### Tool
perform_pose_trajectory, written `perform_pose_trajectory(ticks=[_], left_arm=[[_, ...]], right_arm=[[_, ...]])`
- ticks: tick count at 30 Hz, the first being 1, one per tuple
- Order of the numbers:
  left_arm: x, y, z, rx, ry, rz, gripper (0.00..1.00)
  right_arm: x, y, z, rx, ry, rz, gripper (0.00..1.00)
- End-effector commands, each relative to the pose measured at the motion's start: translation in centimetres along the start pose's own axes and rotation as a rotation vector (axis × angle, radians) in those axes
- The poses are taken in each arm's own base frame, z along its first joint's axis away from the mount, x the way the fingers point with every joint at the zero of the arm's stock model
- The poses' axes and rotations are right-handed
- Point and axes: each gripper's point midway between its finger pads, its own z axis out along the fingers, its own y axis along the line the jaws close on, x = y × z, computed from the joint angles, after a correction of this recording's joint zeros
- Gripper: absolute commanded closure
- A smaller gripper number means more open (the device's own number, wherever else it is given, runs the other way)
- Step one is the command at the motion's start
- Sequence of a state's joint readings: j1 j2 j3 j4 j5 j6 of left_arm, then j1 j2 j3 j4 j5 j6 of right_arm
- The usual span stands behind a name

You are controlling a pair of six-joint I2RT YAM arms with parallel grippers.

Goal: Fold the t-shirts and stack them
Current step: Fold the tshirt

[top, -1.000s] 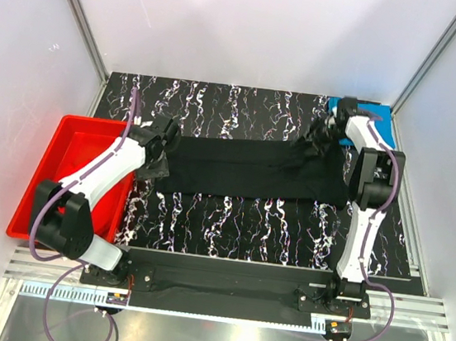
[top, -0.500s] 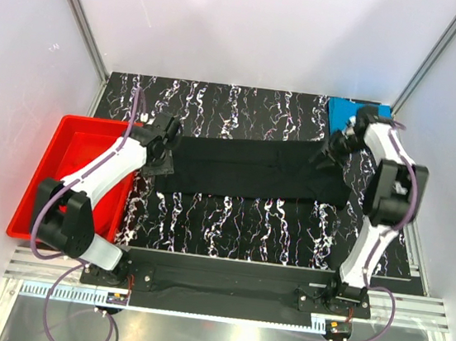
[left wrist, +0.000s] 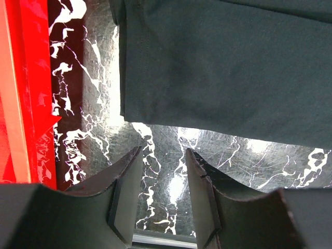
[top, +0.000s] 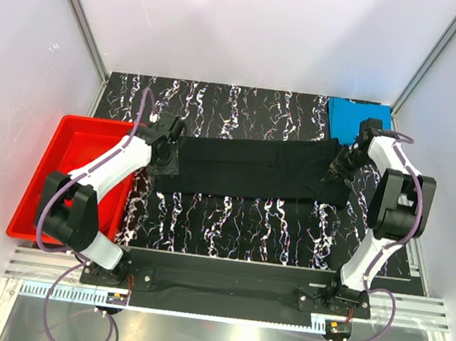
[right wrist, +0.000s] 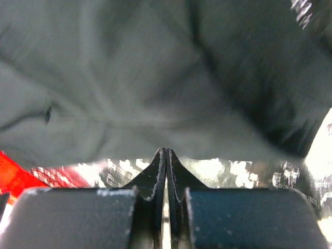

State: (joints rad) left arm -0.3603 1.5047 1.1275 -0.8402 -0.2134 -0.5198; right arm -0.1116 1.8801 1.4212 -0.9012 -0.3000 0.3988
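Observation:
A black t-shirt (top: 253,167) lies folded into a long flat strip across the middle of the table. A bright blue t-shirt (top: 357,120) lies folded at the back right corner. My left gripper (top: 166,155) hovers at the black t-shirt's left end. In the left wrist view it (left wrist: 163,153) is open with only marbled table between its fingers (left wrist: 124,192), and the shirt's edge (left wrist: 218,67) lies just beyond. My right gripper (top: 339,169) is at the shirt's right end. In the right wrist view it (right wrist: 166,151) is shut with nothing in it, and black fabric (right wrist: 129,88) fills the view beyond.
A rigid red plastic tub (top: 43,181) stands at the table's left edge, close beside my left arm; its wall (left wrist: 26,93) shows left of the left gripper. White walls and metal posts enclose the black marbled table (top: 230,221).
My right gripper has let go of the shirt's bunched right end, drawn back to the right and shut. That end now lies flat. The left gripper has shifted slightly and stays open.

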Motion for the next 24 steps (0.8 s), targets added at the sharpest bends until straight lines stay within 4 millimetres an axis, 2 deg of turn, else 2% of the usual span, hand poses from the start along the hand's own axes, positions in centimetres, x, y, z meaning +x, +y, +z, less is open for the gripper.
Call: perform_pose_trajectory(ticks=[1,3,4,7,8,9,11,12,16,17,18,21,22,24], left_arm=[[-1.8,-0.6,-1.9,0.044,-0.068,0.021,0.57],[-1.7,-0.4,-2.3,0.043,-0.074,0.024,0.57],[-1.7,-0.3,-2.5,0.042,-0.078,0.026,0.57],[-1.6,0.0,-3.0,0.041,-0.082,0.030,0.57],[-1.5,0.1,-3.1,0.039,-0.081,0.032,0.57],[-1.6,0.2,-3.5,0.044,-0.092,0.032,0.57],[-1.8,0.3,-3.9,0.046,-0.109,0.032,0.57],[-2.0,0.3,-4.2,0.052,-0.123,0.028,0.56],[-2.5,-0.1,-4.6,0.061,-0.124,0.025,0.56],[-2.5,-0.1,-4.6,0.060,-0.118,0.024,0.56],[-2.8,-0.2,-4.9,0.064,-0.125,0.022,0.56],[-3.5,0.0,-5.6,0.057,-0.151,0.015,0.56],[-3.8,0.0,-5.9,0.055,-0.161,0.013,0.56],[-4.4,0.4,-6.7,0.040,-0.192,0.002,0.56]], right_arm=[[-3.7,-1.2,2.4,0.038,-0.076,0.067,0.96],[-4.9,-2.4,3.4,0.063,-0.092,0.098,0.96],[-5.7,-3.3,4.7,0.094,-0.088,0.116,0.97],[-7.7,-5.1,5.9,0.140,-0.106,0.152,0.99],[-8.3,-5.7,5.8,0.171,-0.123,0.137,0.99],[-9.5,-5.3,5.3,0.174,-0.150,0.124,0.98],[-9.6,-5.6,5.1,0.192,-0.143,0.104,0.96],[-10.2,-5.1,4.9,0.183,-0.151,0.086,0.89],[-10.3,-5.5,4.6,0.213,-0.115,0.027,0.76],[-10.3,-5.1,4.3,0.208,-0.114,0.017,0.75],[-10.5,-4.1,2.9,0.209,-0.144,-0.006,0.71],[-10.4,-1.6,0.5,0.196,-0.202,-0.049,0.63],[-9.7,0.4,-0.8,0.179,-0.230,-0.086,0.55],[-8.6,3.0,-1.8,0.155,-0.243,-0.137,0.46]])
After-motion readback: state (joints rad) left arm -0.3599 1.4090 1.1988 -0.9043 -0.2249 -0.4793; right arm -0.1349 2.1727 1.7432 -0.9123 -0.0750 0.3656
